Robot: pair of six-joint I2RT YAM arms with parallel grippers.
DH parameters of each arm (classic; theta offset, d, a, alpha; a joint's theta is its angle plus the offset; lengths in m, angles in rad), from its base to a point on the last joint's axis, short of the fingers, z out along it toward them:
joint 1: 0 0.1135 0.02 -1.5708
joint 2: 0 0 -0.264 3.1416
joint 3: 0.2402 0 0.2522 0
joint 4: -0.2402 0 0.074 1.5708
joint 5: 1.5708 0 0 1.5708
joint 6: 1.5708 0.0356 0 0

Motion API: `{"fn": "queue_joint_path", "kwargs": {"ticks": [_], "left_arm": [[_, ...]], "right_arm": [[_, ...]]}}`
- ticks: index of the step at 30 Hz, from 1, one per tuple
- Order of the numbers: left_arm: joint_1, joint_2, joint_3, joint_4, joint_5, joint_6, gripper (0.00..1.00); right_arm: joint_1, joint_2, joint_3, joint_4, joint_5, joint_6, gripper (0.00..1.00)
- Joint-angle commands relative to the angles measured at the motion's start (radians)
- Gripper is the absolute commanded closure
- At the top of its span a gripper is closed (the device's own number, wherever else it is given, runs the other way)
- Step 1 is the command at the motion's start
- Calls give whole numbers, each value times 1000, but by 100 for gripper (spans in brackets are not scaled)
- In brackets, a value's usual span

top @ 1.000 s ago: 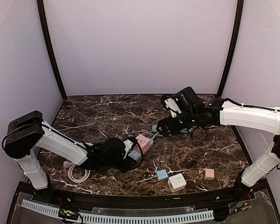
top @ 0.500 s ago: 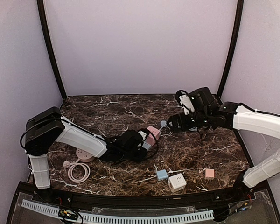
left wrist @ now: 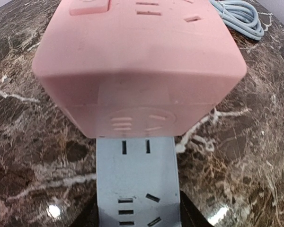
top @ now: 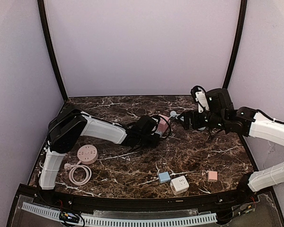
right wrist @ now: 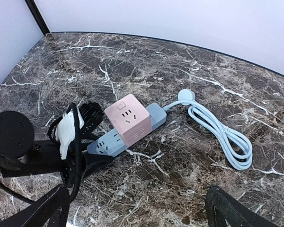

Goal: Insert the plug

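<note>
Both wrist views settle what the top one blurs: left gripper [left wrist: 138, 215] clamps the blue strip [left wrist: 135, 179], right gripper [right wrist: 137, 208] gapes empty.

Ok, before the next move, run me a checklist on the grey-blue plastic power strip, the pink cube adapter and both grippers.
1. Left gripper hold: ok, shut on the near end of the grey-blue plastic power strip.
2. Pink cube adapter in place: ok, it sits upright on the strip.
3. Adapter pins fully home: cannot tell, the joint is hidden.
4. Right gripper free: ok, open and holding nothing.
5. Free sockets on the strip: ok, uncovered between the adapter and the left gripper.
6. Light-blue coiled cable clear of the sockets: ok, it lies on the marble beyond the strip's far end.
</note>
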Motion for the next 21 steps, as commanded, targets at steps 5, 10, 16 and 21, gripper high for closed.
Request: {"fn": "queue_joint_path", "kwargs": {"ticks": [5, 10, 16, 21], "left_arm": [[54, 115, 209, -70, -10, 20, 54], [55, 136, 233, -41, 44, 17, 49], [52, 69, 182, -25, 74, 39, 29], [50, -46, 93, -10, 65, 60, 9]], "right_arm": [[-12, -51, -26, 54, 34, 18, 1], [-12, -55, -31, 57, 28, 14, 1], [-12, -37, -24, 57, 30, 17, 1], [-12, -40, -27, 66, 36, 18, 1]]}}
